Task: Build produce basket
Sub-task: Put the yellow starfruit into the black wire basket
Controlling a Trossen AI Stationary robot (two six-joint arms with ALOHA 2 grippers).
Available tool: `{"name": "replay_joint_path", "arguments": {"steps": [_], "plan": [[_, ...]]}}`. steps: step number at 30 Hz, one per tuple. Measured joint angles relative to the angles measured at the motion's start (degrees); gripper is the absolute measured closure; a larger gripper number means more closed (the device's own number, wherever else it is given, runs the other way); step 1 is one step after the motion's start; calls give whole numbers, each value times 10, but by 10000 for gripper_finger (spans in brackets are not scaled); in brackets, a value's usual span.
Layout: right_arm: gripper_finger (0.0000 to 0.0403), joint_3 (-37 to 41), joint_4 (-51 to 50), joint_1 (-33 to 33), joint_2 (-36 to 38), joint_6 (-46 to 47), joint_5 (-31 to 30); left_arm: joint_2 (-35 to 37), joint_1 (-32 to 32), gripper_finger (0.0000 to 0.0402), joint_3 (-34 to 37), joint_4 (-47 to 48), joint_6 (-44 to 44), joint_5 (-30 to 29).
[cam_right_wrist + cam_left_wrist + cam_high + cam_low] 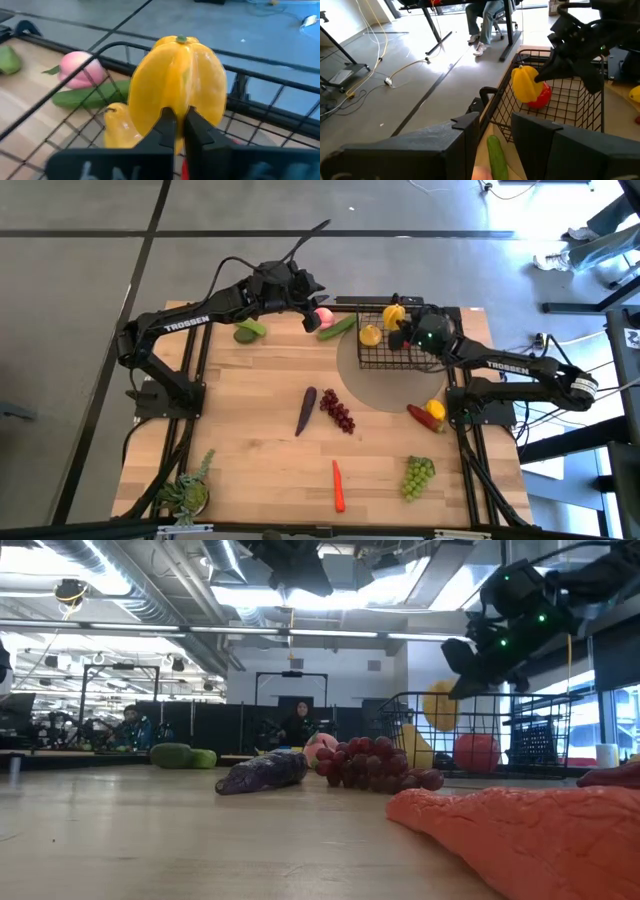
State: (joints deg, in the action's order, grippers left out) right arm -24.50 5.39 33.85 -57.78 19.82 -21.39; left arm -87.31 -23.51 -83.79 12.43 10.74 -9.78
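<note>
Yellow pepper [178, 85] hangs over the basket [372, 358] at the table's far edge, pinched low by the right gripper's [179, 125] closed fingers; looks light, stiff, slick, so grip its ribs; left gripper [312, 316] half-parted over the peach [323, 315], hold unclear.

My overhead cam looks straight down on the whole table [250, 430], while the low one sits at tabletop height, facing the room behind. Both my wrist cams sit close up and share the basket [580, 107] and yellow pepper [177, 85].
</note>
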Motion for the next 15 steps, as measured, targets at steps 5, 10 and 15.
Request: {"name": "replay_joint_path", "arguments": {"steps": [5,10,15], "plan": [[400,31,27,2,0,-6,5,0,0,299,0,0,0,0],[400,43,43,2,-12,-6,26,0,0,299,0,0,0,0],[400,43,44,2,-49,-5,35,0,0,299,0,0,0,0]]}}
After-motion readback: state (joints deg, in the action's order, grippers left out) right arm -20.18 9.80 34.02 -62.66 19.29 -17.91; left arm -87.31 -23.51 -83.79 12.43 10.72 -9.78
